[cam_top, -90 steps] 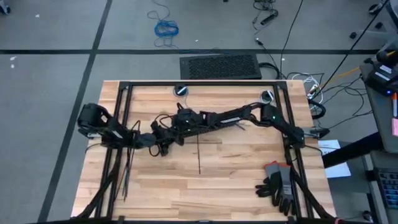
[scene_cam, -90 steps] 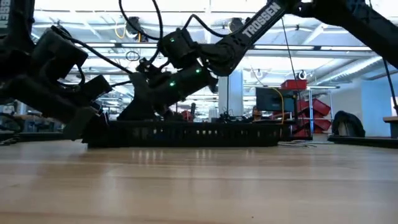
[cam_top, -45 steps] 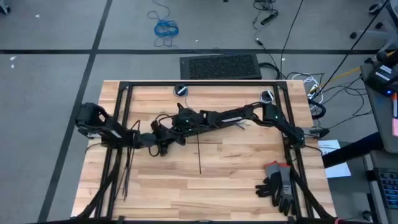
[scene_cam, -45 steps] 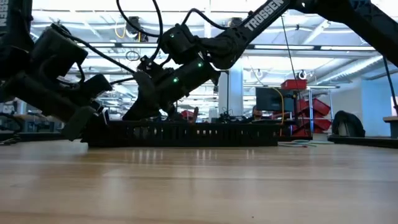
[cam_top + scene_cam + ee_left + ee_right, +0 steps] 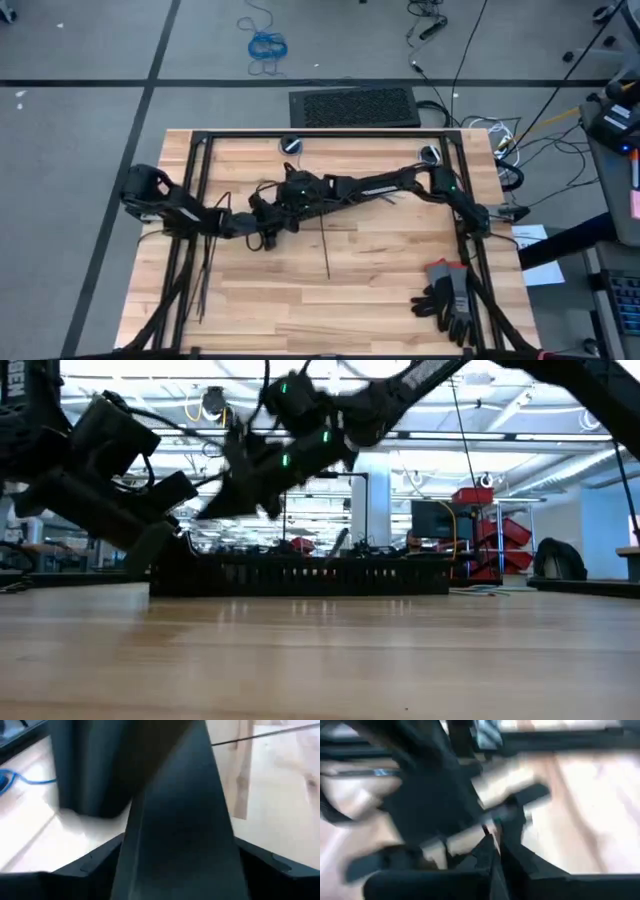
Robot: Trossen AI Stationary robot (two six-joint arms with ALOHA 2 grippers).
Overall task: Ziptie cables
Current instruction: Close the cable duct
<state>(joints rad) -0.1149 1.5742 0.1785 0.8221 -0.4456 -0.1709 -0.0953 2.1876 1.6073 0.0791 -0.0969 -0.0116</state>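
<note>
Both grippers meet at the table's middle left. My right gripper [image 5: 270,203] reaches in from the right and is raised off the table in the low view [image 5: 215,508]. Its fingers [image 5: 492,851] are shut. My left gripper [image 5: 264,233] sits just near of it, low over the wood [image 5: 165,548]. The cables are mostly hidden under the two wrists. Only a thin blue wire [image 5: 20,779] shows on the table. One ziptie [image 5: 322,250], a thin dark strip, lies slanted on the wood with its far end under my right arm. My right gripper is shut, but blur and my left arm hide the place in front of its fingertips. I cannot tell whether it has a cable or a ziptie between them.
A long black bar and thin strips [image 5: 204,270] lie near the left rail. Dark gloves [image 5: 448,295] lie at the near right corner. A black frame [image 5: 320,135] borders the table's far side and both flanks. Bare wood spreads toward the near edge.
My right gripper has risen well off the table, still shut, and my left gripper has lifted a little with it. The ziptie on the wood has turned: its near end swung toward the table's right edge while its far end stayed about where it was.
</note>
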